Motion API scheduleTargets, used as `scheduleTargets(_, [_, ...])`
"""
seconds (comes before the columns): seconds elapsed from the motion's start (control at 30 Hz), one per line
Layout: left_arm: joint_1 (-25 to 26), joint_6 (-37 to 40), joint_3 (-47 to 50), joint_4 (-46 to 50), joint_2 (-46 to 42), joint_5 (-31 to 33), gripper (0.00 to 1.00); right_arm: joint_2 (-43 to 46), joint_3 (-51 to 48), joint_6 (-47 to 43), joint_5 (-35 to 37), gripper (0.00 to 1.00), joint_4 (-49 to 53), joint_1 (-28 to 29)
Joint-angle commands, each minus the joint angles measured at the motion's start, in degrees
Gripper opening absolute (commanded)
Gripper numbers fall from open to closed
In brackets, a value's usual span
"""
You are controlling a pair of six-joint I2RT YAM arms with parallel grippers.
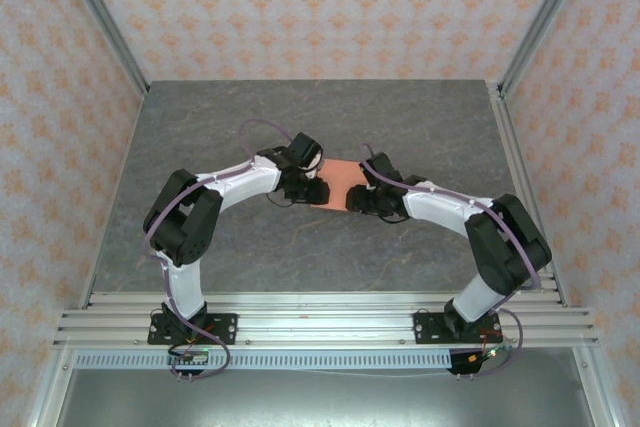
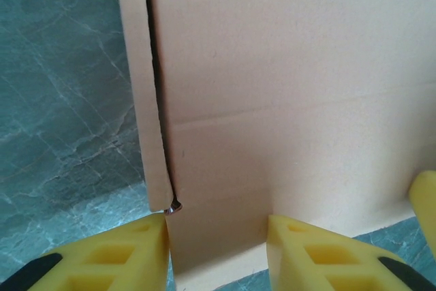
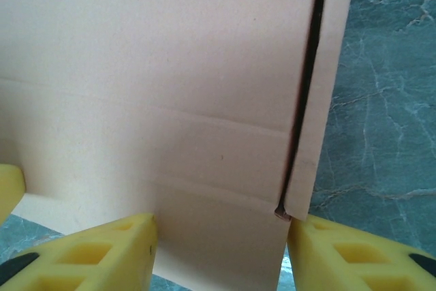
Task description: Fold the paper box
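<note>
Top external places the paper box [image 1: 338,175] mid-table, with the left gripper [image 1: 312,191] at its left edge and the right gripper [image 1: 356,199] at its right edge. Bare grey table [image 1: 200,137] lies open on every side of the box. In both wrist views, yellow fingers [image 2: 129,253] stand apart astride a strip of the box beside a dark slit. Whether either pair pinches it cannot be told.
</note>
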State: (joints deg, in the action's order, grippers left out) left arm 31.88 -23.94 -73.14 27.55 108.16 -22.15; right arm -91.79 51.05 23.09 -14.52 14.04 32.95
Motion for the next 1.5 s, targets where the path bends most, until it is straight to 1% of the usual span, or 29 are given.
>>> scheduleTargets(0.0, [0.1,0.4,-1.5,-0.2,0.9,4.0,0.39,0.0,0.3,-0.1,0.5,0.54,-1.1,-0.1])
scheduleTargets(0.17, [0.1,0.8,-1.7,1.3,0.5,6.6,0.40,0.3,0.3,-0.1,0.7,0.54,-0.9,-0.1])
scheduleTargets(0.43, [0.2,1.0,-1.3,1.8,-0.7,7.0,0.44,0.6,0.4,0.0,0.6,0.54,-0.9,-0.1])
scheduleTargets(0.53, [0.1,0.9,-1.3,2.2,-1.4,7.3,0.48,0.6,0.4,0.1,0.5,0.54,-1.0,-0.1])
scheduleTargets(0.6, [0.1,1.1,-1.3,2.7,-2.2,7.6,0.53,0.6,0.4,0.1,0.6,0.54,-1.0,-0.1])
scheduleTargets(0.7, [0.2,1.4,-1.7,3.6,-3.6,8.2,0.58,0.6,0.5,0.0,0.8,0.54,-1.1,-0.1])
scheduleTargets(0.83, [0.2,2.0,-3.7,5.7,-4.9,10.8,0.64,0.6,0.6,0.0,1.1,0.54,-1.0,-0.1])
scheduleTargets(0.9, [0.1,2.3,-5.2,6.3,-5.1,12.0,0.66,0.8,0.7,0.0,1.2,0.54,-0.8,-0.1])
scheduleTargets(1.03, [0.0,3.2,-9.7,7.4,-3.4,12.6,0.68,1.9,1.3,0.3,2.4,0.55,0.7,-0.2])
scheduleTargets(1.13, [-0.4,4.1,-14.1,8.9,-0.2,13.7,0.68,3.4,1.9,1.2,4.1,0.57,3.1,-0.2])
scheduleTargets(1.23, [-1.0,4.3,-16.9,9.7,3.8,13.8,0.65,4.8,2.4,2.1,6.4,0.58,5.9,-0.2])
scheduleTargets(1.37, [-2.1,3.6,-17.5,9.2,5.7,12.8,0.59,5.6,3.0,1.9,7.6,0.58,7.9,-0.1])
scheduleTargets(1.47, [-2.9,2.6,-16.7,7.6,6.3,10.9,0.51,4.9,3.0,0.8,5.5,0.59,5.5,-0.2])
